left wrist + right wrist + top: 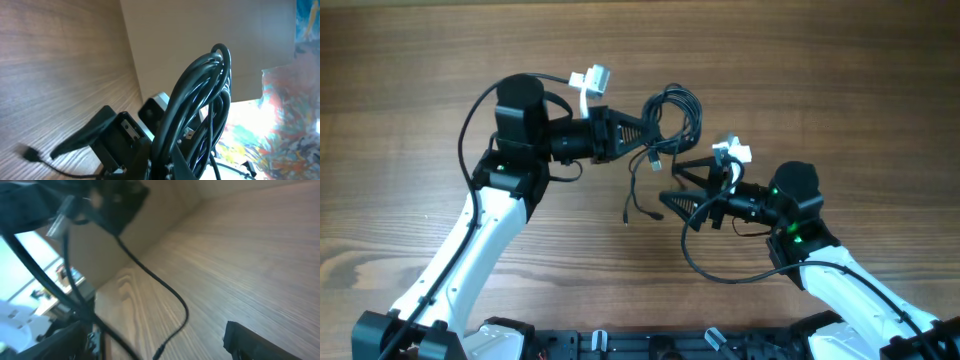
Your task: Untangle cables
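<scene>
Cables point(675, 110) sit mid-table, slightly far of centre, as one bunched coil of thin black cord. The coil is lifted off the table point(420, 60) by the left gripper point(642, 128), which is clenched on its left side. The left wrist view shows the same bundle point(200, 95) rising out of the jaws as a tight arc of several parallel strands. A loose cord point(150, 272) hangs down from the bunch toward the near side, and its plug end point(157, 352) is close to the wood. The right gripper point(682, 185) is just near and right of the coil with its jaws spread wide, gripping nothing. In the right wrist view the hanging strand drops between its fingers point(250, 342) without touching either. Handling judgement: the cord looks very light, limp and smooth-jacketed, so a single strand could slide through a loose pinch. It holds a curl, so loops will likely spring back rather than lie flat. The plugs look like the only hard parts and the likely snag points when drawn through a loop. The best hold for the right gripper is probably the free hanging strand a little above its plug, pinched across the cord. From there it can draw away from the coil while the left keeps the bunch anchored. Grabbing the dense bunch itself would likely only tighten it.
</scene>
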Robot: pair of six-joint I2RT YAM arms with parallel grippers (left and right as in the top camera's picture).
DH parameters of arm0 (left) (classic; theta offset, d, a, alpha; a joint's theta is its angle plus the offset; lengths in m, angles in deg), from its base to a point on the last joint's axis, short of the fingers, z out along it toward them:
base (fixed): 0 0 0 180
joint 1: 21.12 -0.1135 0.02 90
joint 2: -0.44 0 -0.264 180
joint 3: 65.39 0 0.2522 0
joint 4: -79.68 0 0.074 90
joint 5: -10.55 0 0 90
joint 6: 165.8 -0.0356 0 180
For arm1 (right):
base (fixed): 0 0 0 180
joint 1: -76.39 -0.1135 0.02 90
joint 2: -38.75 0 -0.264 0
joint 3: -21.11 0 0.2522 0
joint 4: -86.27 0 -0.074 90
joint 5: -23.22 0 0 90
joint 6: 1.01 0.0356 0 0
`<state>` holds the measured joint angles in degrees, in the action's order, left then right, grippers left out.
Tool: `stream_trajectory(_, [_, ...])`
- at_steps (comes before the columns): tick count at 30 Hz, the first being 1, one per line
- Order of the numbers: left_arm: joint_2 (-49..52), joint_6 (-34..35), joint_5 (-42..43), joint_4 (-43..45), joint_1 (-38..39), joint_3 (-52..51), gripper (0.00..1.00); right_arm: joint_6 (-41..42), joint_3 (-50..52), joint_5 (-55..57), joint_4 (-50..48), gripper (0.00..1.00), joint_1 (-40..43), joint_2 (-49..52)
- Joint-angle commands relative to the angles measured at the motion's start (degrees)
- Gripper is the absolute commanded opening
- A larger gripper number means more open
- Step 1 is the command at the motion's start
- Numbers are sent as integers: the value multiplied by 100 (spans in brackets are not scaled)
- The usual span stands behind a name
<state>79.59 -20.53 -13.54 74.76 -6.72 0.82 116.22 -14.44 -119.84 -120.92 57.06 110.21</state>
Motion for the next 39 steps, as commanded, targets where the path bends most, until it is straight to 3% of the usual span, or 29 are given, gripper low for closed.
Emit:
stream_trajectory(1, [-127,280,4,46,74,-9,4,-28,-24,-514,-101,75,-22,70])
stream_trajectory(3, [-127,315,4,46,101,-9,4,-35,-24,-487,-74,41,-17,72])
stream_trajectory(4, [-127,313,4,48,111,-9,4,-20,-24,-487,-28,32,-13,72])
stream_trajectory(6, [-127,291,4,96,105,-9,4,136,-24,-490,94,20,-13,72])
stream_trajectory(10, [-127,-874,-22,236,-11,-9,4,1241,-24,-807,153,4,-9,70])
stream_trajectory(15, [-127,-1679,-1047,-229,-7,-9,4,2634,-24,-1978,-531,4,109,70])
stream_trajectory(22, [-127,-2059,-2610,-977,367,-9,4,4457,-24,-2426,-3056,4,317,70])
stream_trajectory(25, [-127,-2094,-2833,-999,619,-9,4,4478,-24,-2188,-3560,4,426,70])
stream_trajectory(30, [-127,-2208,-2844,-1215,929,-9,4,4472,-24,-1300,-3442,4,789,72])
stream_trajectory(36, [-127,-2205,-2850,-2127,1001,-9,4,4470,-24,2,-3445,4,1325,72])
stream_trajectory(39, [-127,-2203,-2848,-2400,1139,-9,4,4476,-39,114,-3453,4,1340,70])
